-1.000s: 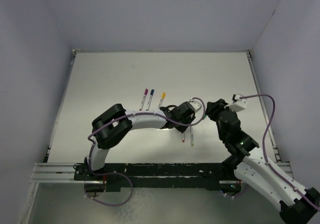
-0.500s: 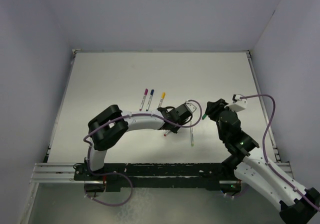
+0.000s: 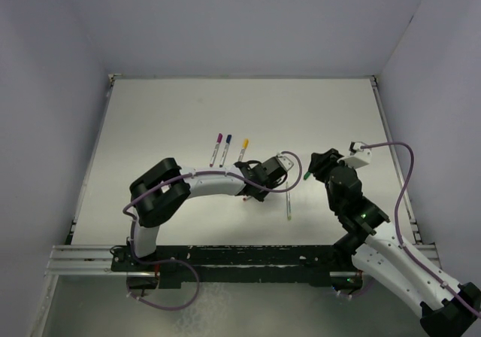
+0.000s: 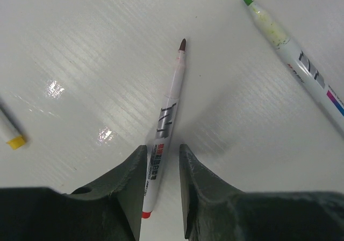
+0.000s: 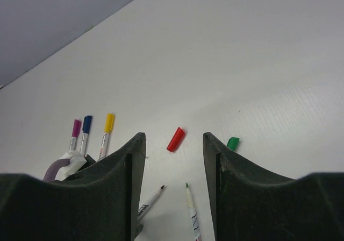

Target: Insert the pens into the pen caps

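Jaws of the left gripper [image 4: 163, 148] stand part-closed astride the red pen [image 4: 166, 114], low over the table [image 4: 80, 47]. They are not clamped: the barrel lies against one finger and a sliver of table shows beside the other. The right gripper [image 5: 174, 136] hangs with its jaws wide and empty, looking down at the red cap [image 5: 176, 139] and the green cap [image 5: 233, 142], both lying flat on the table.

The likeliest trouble is the off-centre straddle. If the jaws close from here, one finger meets the barrel first and may roll or swivel the pen rather than pinch it. The hold would also fall near the pen's tail, far from the dark tip, so the tip could sag or swing and miss a small cap mouth, or drag ink on the table.

The green pen [image 4: 290, 42] lies close by, uncapped, and a skewed lift could nudge it. Neither loose cap is held, so a wrong pick would pair red pen with green cap. The purple [image 5: 75, 129], blue [image 5: 86, 125] and yellow capped pens [image 5: 108, 123] lie well apart.
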Tool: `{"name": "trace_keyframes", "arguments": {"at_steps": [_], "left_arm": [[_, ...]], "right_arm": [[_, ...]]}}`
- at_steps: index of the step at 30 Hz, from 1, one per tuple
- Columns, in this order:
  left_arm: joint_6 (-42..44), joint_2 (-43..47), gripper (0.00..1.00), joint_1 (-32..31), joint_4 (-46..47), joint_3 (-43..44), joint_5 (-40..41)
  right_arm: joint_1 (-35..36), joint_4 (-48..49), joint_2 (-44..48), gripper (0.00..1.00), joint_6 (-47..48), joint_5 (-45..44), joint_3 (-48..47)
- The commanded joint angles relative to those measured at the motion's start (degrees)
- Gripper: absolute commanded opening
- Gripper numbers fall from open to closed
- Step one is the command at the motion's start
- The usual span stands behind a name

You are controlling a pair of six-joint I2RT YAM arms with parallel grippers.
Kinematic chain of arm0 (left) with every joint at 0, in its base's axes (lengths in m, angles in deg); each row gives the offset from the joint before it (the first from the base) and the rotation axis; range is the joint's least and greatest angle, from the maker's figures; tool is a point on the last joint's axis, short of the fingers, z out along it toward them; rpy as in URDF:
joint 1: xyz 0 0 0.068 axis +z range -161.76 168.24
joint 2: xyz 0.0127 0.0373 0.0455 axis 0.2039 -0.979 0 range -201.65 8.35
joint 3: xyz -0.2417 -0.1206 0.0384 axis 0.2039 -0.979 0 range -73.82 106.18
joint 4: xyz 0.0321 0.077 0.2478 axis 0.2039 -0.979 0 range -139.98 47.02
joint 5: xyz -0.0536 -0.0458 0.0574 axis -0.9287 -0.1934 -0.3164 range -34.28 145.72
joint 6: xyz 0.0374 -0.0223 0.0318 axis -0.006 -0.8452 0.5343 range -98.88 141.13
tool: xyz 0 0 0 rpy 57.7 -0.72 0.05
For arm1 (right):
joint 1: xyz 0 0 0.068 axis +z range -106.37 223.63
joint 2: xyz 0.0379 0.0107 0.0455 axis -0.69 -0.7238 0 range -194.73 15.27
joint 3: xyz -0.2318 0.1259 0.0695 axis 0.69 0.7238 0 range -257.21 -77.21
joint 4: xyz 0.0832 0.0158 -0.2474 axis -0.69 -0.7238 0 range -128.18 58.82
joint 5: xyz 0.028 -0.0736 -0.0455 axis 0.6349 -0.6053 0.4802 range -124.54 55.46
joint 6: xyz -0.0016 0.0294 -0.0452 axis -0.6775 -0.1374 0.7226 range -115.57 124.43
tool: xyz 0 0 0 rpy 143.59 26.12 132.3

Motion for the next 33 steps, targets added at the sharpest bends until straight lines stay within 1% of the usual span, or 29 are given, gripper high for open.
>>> {"name": "trace_keyframes", "arguments": {"at_steps": [1,13,23,30,33], "left_arm": [[0.9,-2.0,0.33,-0.1,-5.4,-2.8,-2.5],[1.2,-4.6,0.3,0.1,-6.8,-1.4,-2.2],[1.7,-6.0,0.29,1.8,-7.3,-1.1,-2.9],[2.3,-7.9,0.25,3.0,-7.1,-0.6,-3.4],[2.5,-8.5,0.2,3.1,-7.2,-0.4,-3.4]], "right_arm": [[0.2,1.8,0.0,0.49,-1.1,-0.1,-0.6],[0.2,1.8,0.1,0.49,-1.4,-0.3,-0.6],[0.2,1.8,0.1,0.49,-1.7,-0.2,-0.3],[0.2,1.8,-0.2,0.49,-1.7,-0.2,-0.4],[0.2,1.7,-0.1,0.49,-1.7,-0.3,-0.6]]}}
